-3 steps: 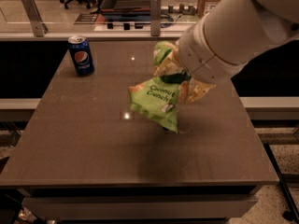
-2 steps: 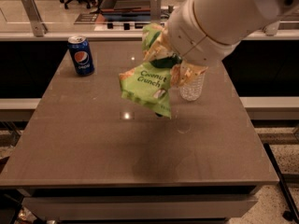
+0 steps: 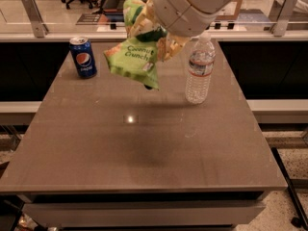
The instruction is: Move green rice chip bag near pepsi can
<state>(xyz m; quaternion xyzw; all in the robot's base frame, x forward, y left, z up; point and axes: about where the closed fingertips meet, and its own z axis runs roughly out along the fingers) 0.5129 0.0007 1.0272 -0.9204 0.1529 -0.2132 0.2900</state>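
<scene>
The green rice chip bag (image 3: pixel 134 52) hangs in the air above the far middle of the table, its "Coconut Crunch" face toward me. My gripper (image 3: pixel 156 35) is shut on the bag's upper part, mostly hidden behind the bag and my white arm (image 3: pixel 192 4). The pepsi can (image 3: pixel 83 57) stands upright at the table's far left, to the left of the bag and apart from it.
A clear plastic water bottle (image 3: pixel 199 69) stands upright right of the bag, close to my arm. The brown table (image 3: pixel 144 148) has edges on all sides. A glass railing (image 3: pixel 57 13) runs behind the table.
My arm has lifted the bag higher and carried it left and toward the far side. The water bottle, hidden before, now shows.
</scene>
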